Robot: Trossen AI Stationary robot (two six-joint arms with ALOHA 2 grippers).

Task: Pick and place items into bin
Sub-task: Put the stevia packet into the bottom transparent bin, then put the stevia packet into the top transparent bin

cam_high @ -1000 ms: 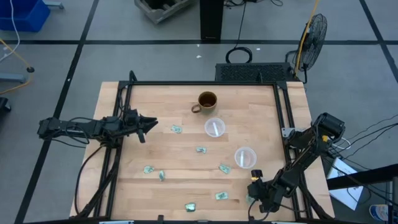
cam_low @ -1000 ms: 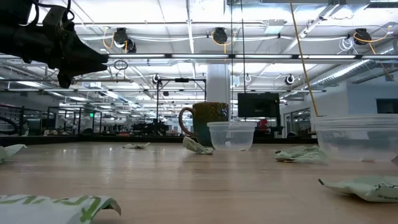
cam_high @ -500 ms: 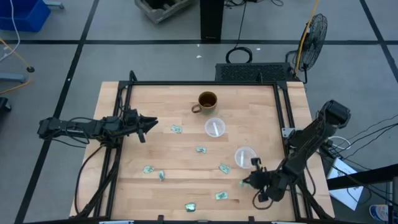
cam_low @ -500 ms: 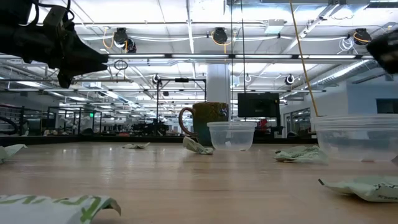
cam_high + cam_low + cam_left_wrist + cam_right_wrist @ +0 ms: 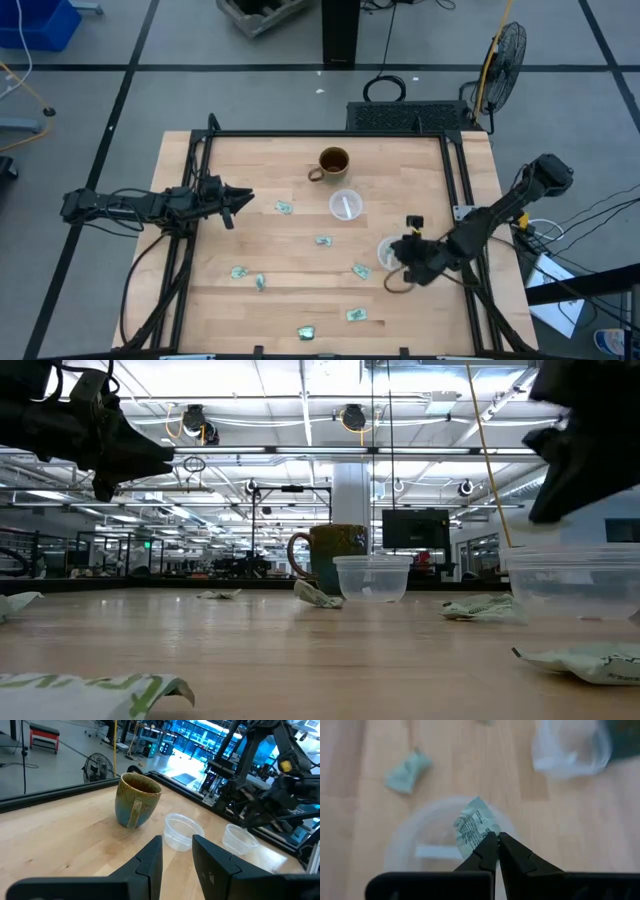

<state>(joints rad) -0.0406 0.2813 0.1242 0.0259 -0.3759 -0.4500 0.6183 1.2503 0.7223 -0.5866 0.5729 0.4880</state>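
The items are small green-and-white packets strewn over the wooden table (image 5: 260,170); one (image 5: 323,241) lies mid-table and another (image 5: 360,270) lies nearer the front. My right gripper (image 5: 496,838) is shut on one packet (image 5: 475,826) and hovers over a clear cup (image 5: 420,847), which the high view shows as the clear cup (image 5: 393,251) at centre-right. My left gripper (image 5: 236,205) waits open over the table's left side, its fingers (image 5: 150,865) touching nothing. A brown mug (image 5: 332,163) stands near the far edge. My right gripper pinches the packet by its lower corner (image 5: 482,836) between the two fingertips. The fingers come from above, pointing down. The packet is lifted clear and sticks out past the fingertips, over the clear cup's open mouth.
A second clear cup (image 5: 345,206) stands just in front of the mug. More packets (image 5: 284,208) lie at the left front (image 5: 238,271), at the front edge (image 5: 306,332) and near my left gripper. Black rails (image 5: 455,180) frame the table's sides.
My right gripper has travelled from the table's near right corner toward the far edge and slightly left, rising with a packet it holds. It now hangs over the clear cup at centre-right.
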